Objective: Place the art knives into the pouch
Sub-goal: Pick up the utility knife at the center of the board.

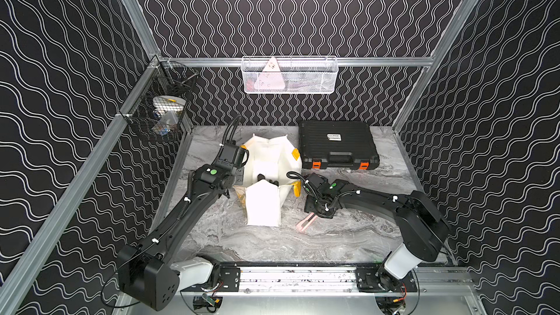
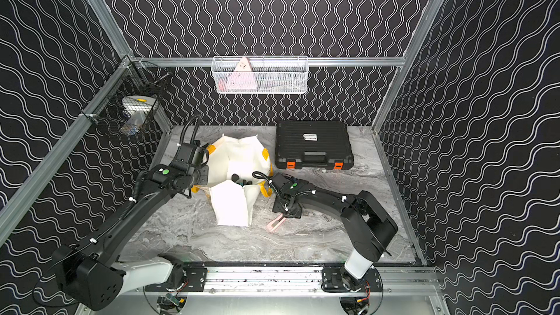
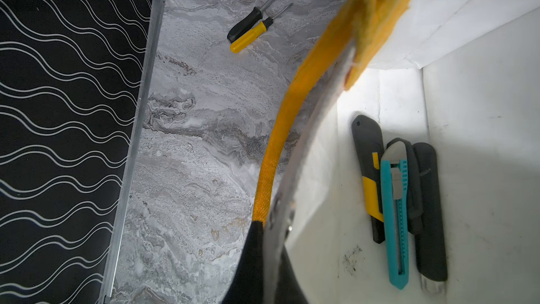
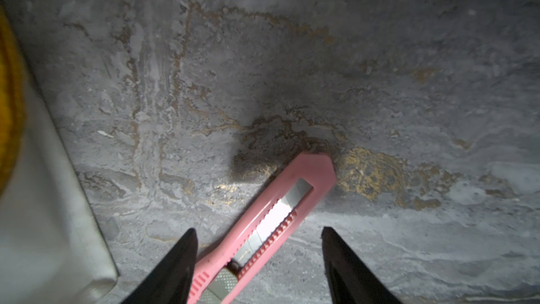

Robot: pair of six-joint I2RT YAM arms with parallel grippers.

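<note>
Right wrist view: we see the knife (image 4: 260, 226), pink, lying flat on the table (image 4: 380, 54). Its long axis runs obliquely through the right gripper (image 4: 257, 228). The bevelled nose points away from the fingertips, and the ribbed slider end lies between them. A silver blade strip shows inside the body slot, short of the nose. The jaws stand apart on either side of the knife. One finger (image 4: 175, 264) sits at the knife's edge and the other is clear of it, so nothing is clamped.

In both top views the knife (image 1: 304, 223) (image 2: 276, 223) lies outside the pouch (image 1: 263, 207) (image 2: 230, 207), near its right side but not touching it. The long axis is diagonal there. The nearer end angles toward the pouch, and the farther end is hidden under the right gripper (image 1: 318, 215) (image 2: 288, 214). At that size we cannot tell which end is the nose.

Left wrist view: the left gripper (image 3: 268, 229) is closed on the pouch rim, just beside a yellow handle (image 3: 271, 156). The pouch mouth gapes open. Inside we see four cutters (image 3: 396, 220) lying close together, roughly parallel: one grey and yellow, one teal, two dark grey. Two screwdrivers (image 3: 248, 29) lie together on the table outside the pouch.

A black case (image 1: 338, 143) with orange latches lies closed on the table, behind the right gripper and to the right of the pouch.
</note>
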